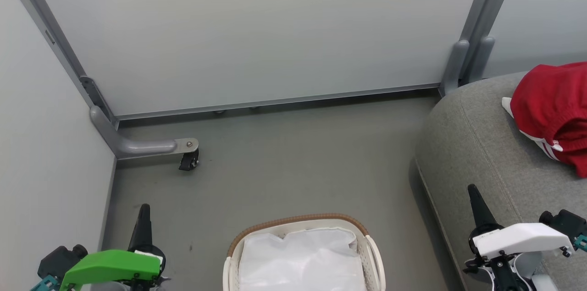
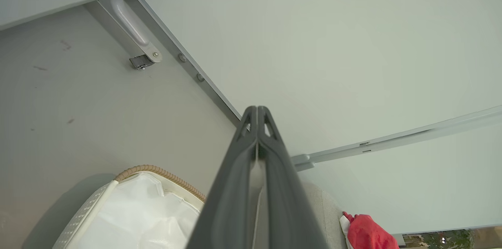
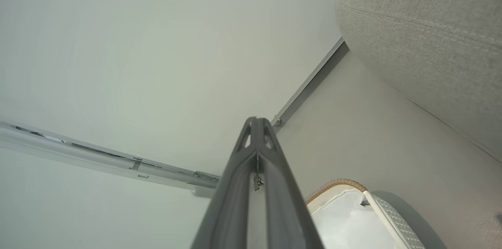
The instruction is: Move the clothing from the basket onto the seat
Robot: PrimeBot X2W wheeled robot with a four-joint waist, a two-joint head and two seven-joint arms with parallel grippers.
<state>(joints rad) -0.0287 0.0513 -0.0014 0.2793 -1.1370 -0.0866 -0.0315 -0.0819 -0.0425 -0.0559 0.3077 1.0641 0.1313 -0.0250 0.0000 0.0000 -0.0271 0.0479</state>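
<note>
Smooth grey floor (image 1: 293,162) and pale matte partition panels (image 1: 257,30) on metal rails take up the upper and middle of the head view. At the right edge the clothing (image 1: 555,107) — a soft red bundle with white striped trim — lies crumpled on the seat (image 1: 477,144), a rounded grey cushion of coarse woven fabric with stitched seams. At bottom centre sits the basket (image 1: 298,218), an oval of white perforated plastic under a brown braided rim. As far as can be seen it holds just its creased white liner (image 1: 302,259), though its near end is cut off by the frame. So the transfer looks done, or all but done. The left gripper (image 1: 145,211) at lower left and the right gripper (image 1: 472,190) at lower right each have their dark tapered fingers pressed together on nothing, apart from basket and garment.
</note>
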